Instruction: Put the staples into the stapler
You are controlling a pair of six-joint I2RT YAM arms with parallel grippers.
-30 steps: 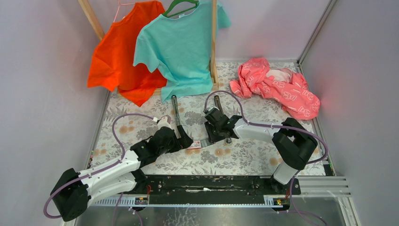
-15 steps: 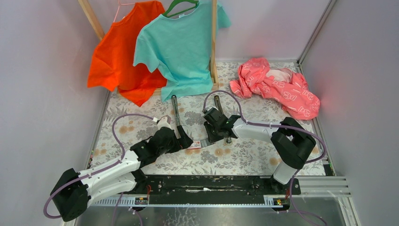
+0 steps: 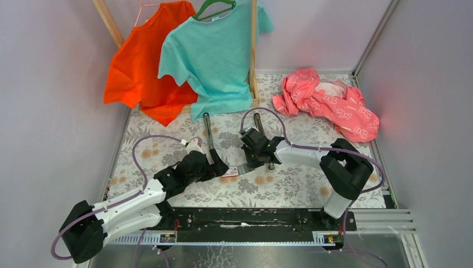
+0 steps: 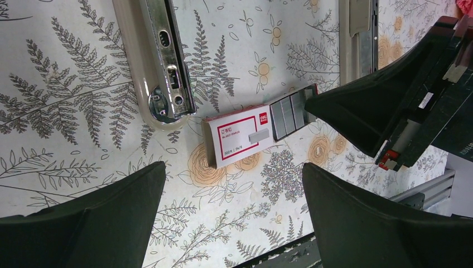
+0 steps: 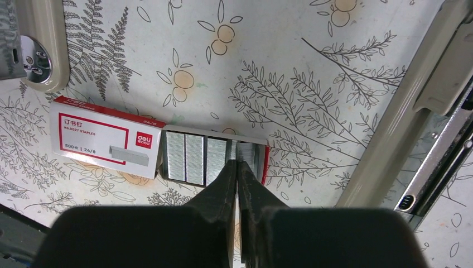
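Observation:
The staples box [image 3: 233, 171], white with red print, lies on the floral table between both grippers, its tray slid out and showing grey strips [image 5: 192, 159]. It also shows in the left wrist view [image 4: 240, 137]. Two long staplers lie on the table, one left [image 3: 207, 131] and one right [image 3: 259, 124]. My right gripper [image 5: 237, 164] is shut, its tips pinched on the edge of the rightmost staple strip [image 5: 248, 153] in the tray. My left gripper [image 4: 234, 184] is wide open and empty, just near-left of the box.
An orange shirt [image 3: 139, 67] and a teal shirt [image 3: 215, 56] hang on a wooden rack at the back. A pink cloth [image 3: 329, 100] lies at the back right. Grey walls close in both sides. A black rail [image 3: 251, 218] runs along the near edge.
My right gripper has shifted slightly left and away over the box tray. The left arm, box and staplers have not moved.

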